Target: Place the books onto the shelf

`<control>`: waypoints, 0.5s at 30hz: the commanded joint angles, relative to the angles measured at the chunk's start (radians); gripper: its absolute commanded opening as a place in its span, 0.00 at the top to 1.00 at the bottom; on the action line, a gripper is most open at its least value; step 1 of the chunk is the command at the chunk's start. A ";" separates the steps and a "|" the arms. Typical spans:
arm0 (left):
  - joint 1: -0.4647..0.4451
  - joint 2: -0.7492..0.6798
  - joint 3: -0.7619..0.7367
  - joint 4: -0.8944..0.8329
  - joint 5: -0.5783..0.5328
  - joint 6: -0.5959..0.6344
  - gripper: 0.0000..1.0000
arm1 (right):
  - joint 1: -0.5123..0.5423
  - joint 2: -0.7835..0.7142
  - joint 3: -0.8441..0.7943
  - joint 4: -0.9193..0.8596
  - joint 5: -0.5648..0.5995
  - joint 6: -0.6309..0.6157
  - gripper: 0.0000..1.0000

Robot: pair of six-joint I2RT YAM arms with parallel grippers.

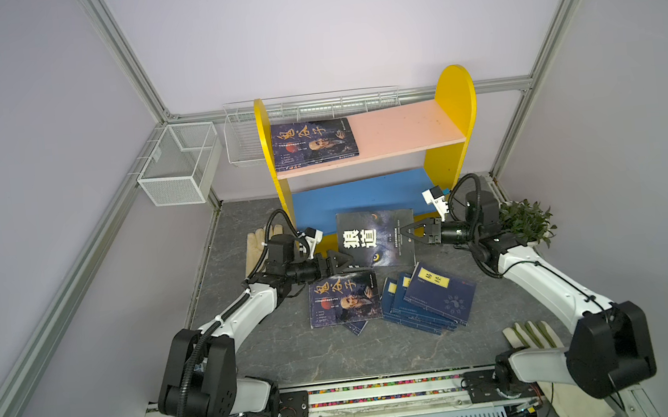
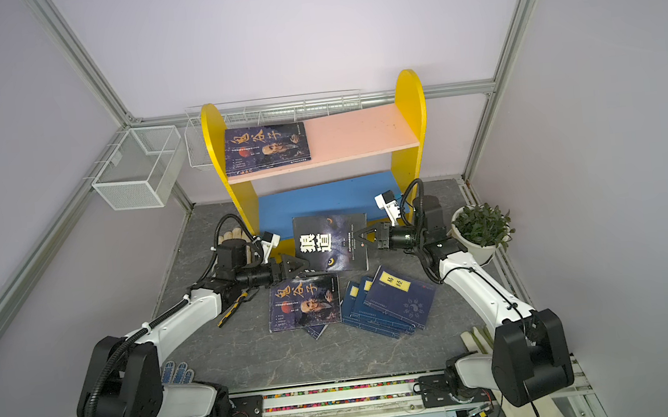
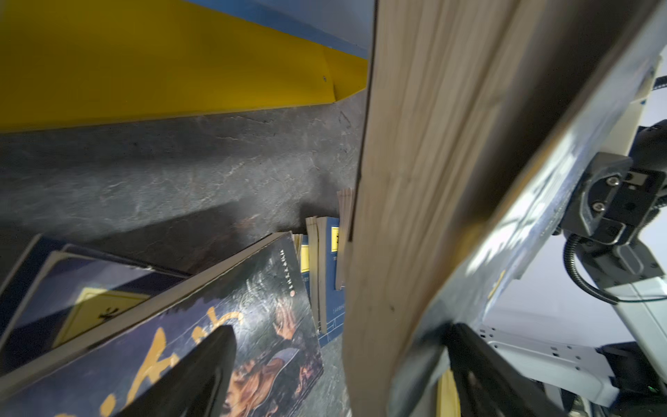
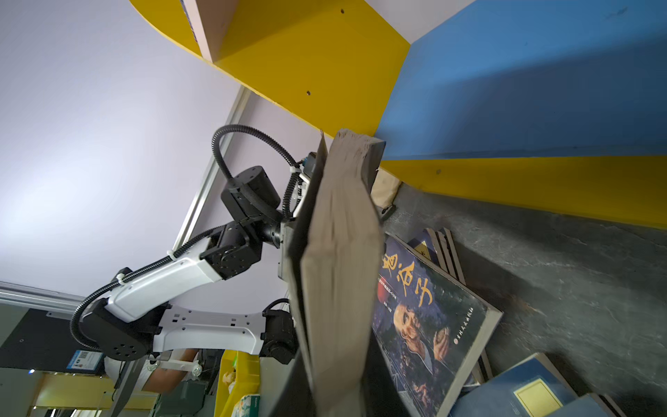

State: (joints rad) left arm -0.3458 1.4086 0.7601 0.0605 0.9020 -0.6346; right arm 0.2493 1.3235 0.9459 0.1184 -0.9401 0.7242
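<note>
Pinching the right edge of the wolf-cover book (image 1: 372,235), the right end effector (image 1: 409,233) holds it tilted up off the surface (image 1: 275,349) in both top views, just in front of the blue lower board of the shelf (image 1: 457,122). The left end effector (image 1: 344,263) sits at the book's lower left corner with its fingers spread. A portrait book (image 1: 313,142) lies flat on the pink upper board. A second portrait book (image 1: 343,298) and the fanned navy books (image 1: 437,297) lie on the surface.

The left wrist view shows the wolf-cover book's page edge (image 3: 415,180) between the spread fingers (image 3: 202,372).

The right wrist view shows that page edge (image 4: 343,270) clamped close to the camera, with the shelf (image 4: 317,61) beyond.
</note>
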 commanded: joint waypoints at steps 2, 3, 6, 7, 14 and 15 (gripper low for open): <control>0.001 0.018 -0.010 0.181 0.137 -0.092 0.19 | -0.001 0.012 0.001 0.179 -0.037 0.089 0.93; 0.002 0.020 -0.009 0.201 0.144 -0.105 0.24 | 0.000 0.015 0.004 0.182 -0.036 0.089 0.93; -0.001 0.024 -0.006 0.242 0.147 -0.135 0.40 | 0.005 0.032 0.011 0.181 -0.032 0.087 0.93; -0.001 0.026 -0.006 0.271 0.147 -0.155 0.45 | 0.005 0.039 0.011 0.181 -0.029 0.087 0.93; 0.000 0.027 -0.028 0.441 0.132 -0.281 0.95 | 0.007 0.061 0.012 0.071 0.010 0.008 0.92; 0.000 0.025 -0.032 0.458 0.127 -0.290 1.00 | 0.003 0.061 0.012 0.054 0.023 -0.001 0.91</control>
State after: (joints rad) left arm -0.3382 1.4273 0.7403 0.4011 1.0481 -0.8642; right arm 0.2386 1.3880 0.9451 0.1898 -0.9085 0.7628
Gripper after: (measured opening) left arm 0.065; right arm 0.151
